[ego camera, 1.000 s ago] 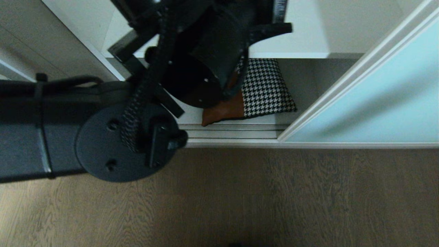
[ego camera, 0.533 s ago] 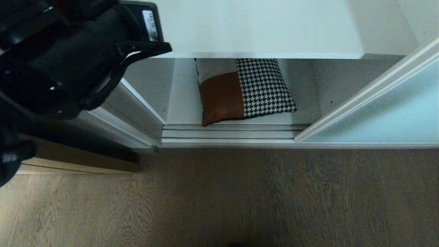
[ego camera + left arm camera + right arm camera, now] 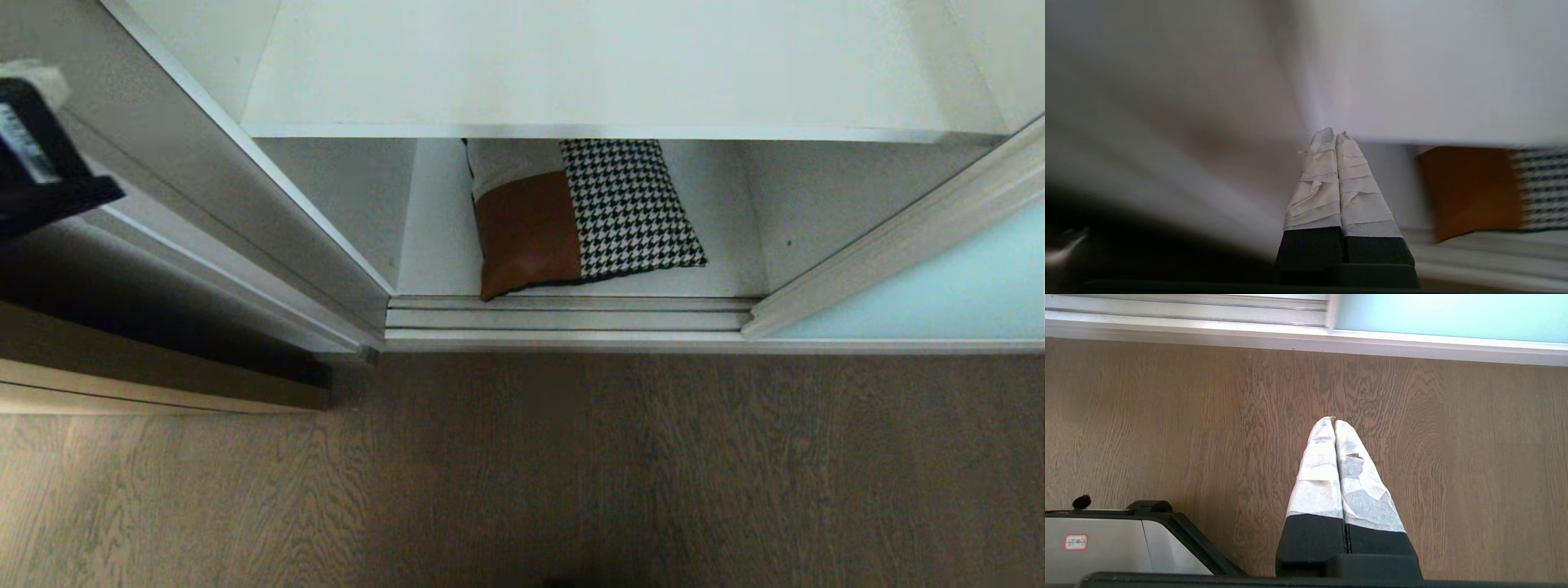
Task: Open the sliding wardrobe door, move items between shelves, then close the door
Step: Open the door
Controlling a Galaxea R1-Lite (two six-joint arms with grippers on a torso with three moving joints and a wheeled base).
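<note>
The sliding wardrobe door (image 3: 939, 282) stands slid to the right, leaving the compartment open. The cushion (image 3: 584, 216), houndstooth with a rust-brown patch, lies flat on the bottom shelf (image 3: 727, 278), under the bare white upper shelf (image 3: 571, 65). A black piece of my left arm (image 3: 33, 155) shows at the head view's far left edge. My left gripper (image 3: 1334, 136) is shut and empty, left of the cushion (image 3: 1470, 192) and apart from it. Over the wooden floor, my right gripper (image 3: 1333, 420) hangs shut and empty, in front of the door's glass (image 3: 1433, 314).
The wardrobe's grey side panel (image 3: 245, 212) bounds the opening on the left. Silvery floor tracks (image 3: 571, 314) run along the compartment's front. Wooden floor (image 3: 571, 474) fills the foreground. My base (image 3: 1106, 543) shows beside the right gripper.
My left arm has swung from in front of the compartment out to the far left, uncovering the cushion. The door's edge has slid further right. The cushion has not moved.
</note>
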